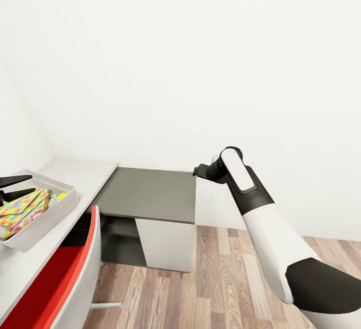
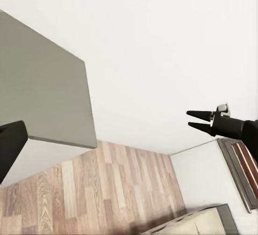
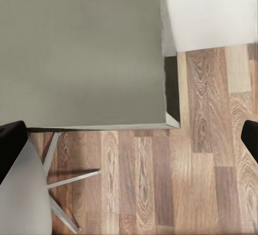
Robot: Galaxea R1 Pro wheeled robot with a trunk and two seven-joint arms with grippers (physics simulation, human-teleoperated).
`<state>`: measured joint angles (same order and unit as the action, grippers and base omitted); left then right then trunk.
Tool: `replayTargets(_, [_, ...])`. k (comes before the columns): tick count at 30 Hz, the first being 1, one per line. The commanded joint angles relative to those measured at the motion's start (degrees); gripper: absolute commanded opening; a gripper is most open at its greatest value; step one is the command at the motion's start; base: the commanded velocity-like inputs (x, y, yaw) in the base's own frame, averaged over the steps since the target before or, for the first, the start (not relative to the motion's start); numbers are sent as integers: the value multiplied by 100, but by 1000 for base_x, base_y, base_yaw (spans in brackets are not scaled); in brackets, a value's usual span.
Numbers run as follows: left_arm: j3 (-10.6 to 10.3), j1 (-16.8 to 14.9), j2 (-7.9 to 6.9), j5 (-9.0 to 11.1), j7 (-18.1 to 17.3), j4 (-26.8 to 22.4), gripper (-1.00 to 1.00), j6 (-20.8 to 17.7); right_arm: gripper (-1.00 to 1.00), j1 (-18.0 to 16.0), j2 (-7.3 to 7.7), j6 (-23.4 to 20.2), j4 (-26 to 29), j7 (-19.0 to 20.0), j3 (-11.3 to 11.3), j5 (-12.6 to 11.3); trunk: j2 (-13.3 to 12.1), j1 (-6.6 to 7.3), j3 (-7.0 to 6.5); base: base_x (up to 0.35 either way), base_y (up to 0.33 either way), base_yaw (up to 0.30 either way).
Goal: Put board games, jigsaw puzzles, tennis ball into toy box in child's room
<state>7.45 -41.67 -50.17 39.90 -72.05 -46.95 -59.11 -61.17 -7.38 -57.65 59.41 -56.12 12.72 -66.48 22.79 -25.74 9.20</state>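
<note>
No readable writing or brand mark shows on anything in these views.

The shallow light grey toy box with sloping walls (image 1: 47,214) sits on the long white-topped table (image 1: 75,176) at the left edge of the head view. Inside it lie multicoloured jigsaw puzzle sheets (image 1: 22,204) of yellow, pink, green and blue pieces, tilted against one another, with a thin printed edge showing beneath them that cannot be told apart as puzzle or game box. A small yellow-green tennis ball (image 1: 61,196) peeks out at the box's far inner side, just beyond the sheets.

The left gripper (image 1: 12,188) hangs in the air, away from the toy box; its two dark jaws stand apart, one above the other, with nothing between them, their tips well away from the puzzle sheets and the ball.

The right gripper (image 2: 200,118) hangs in the air over the wood-plank floor (image 3: 177,181), by the near right corner of the lower dark grey side unit (image 1: 150,194) joined to the table. In the left wrist view its two pointed jaws stand slightly apart and empty. In the right wrist view the side unit's grey top lies ahead of the jaws, with the red-seated white chair (image 1: 75,269) and its white legs (image 3: 64,184) nearer the left jaw
</note>
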Motion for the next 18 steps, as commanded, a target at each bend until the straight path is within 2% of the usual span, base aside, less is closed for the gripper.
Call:
replayTargets(1, [1,-3,-3,9,-11,-2,100,-39,100,-5,0,-17,1,-60,-5,-49,12,-4,5,-3,-6,-209])
replayTargets(8, [-6,-1,-2,9,-11,-7,100,-39,100,12,4,-18,7,-57,-23,-49,12,-4,-51,-1,-40,-202])
replayTargets(18, [-16,0,48,11,-11,-15,100,-39,100,78,16,-18,6,-57,-24,-41,12,-4,-131,-62,-264,-196])
